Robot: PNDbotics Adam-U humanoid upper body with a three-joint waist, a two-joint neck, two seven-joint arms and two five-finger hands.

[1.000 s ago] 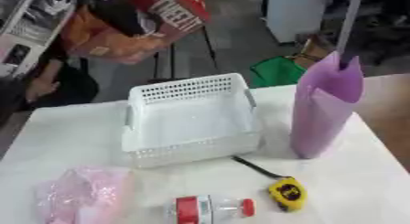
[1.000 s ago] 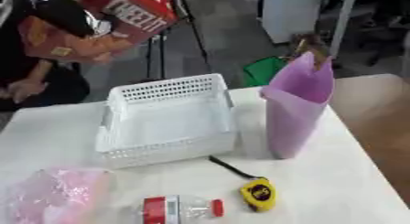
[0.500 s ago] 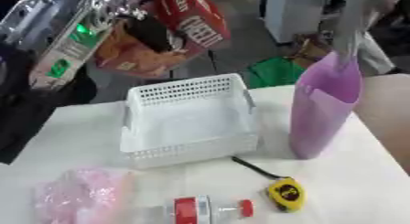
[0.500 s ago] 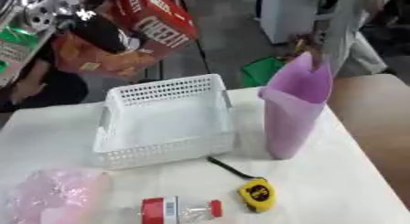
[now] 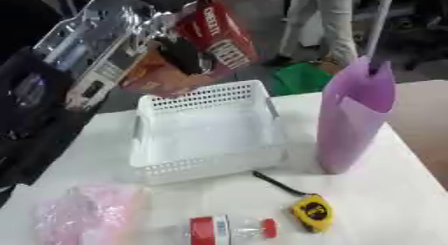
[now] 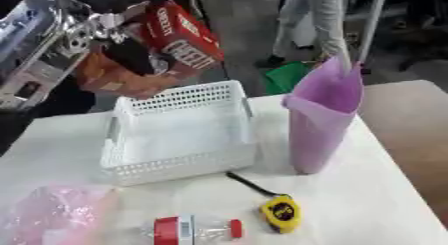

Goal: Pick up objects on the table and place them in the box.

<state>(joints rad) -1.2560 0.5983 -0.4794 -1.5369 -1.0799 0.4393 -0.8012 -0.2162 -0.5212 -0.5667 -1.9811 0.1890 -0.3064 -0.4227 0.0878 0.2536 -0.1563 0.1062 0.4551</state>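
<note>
Counter (image 5: 219,199) all white, tilted a touch in frame. Lower left, a pink crinkly bag (image 5: 83,219) lies flat. Upper left, the left hand (image 6: 131,54) holds a red-and-orange snack box (image 6: 166,44) aloft, fingers curled round it, above the far left corner of the white basket (image 5: 206,131). Bottom centre, a clear bottle with a red label (image 5: 229,229) lies on its side; beside it, a yellow tape measure (image 5: 312,212). Right of the basket stands a purple bag (image 5: 350,119), upright. Beyond, dark floor and something green (image 5: 302,79).
</note>
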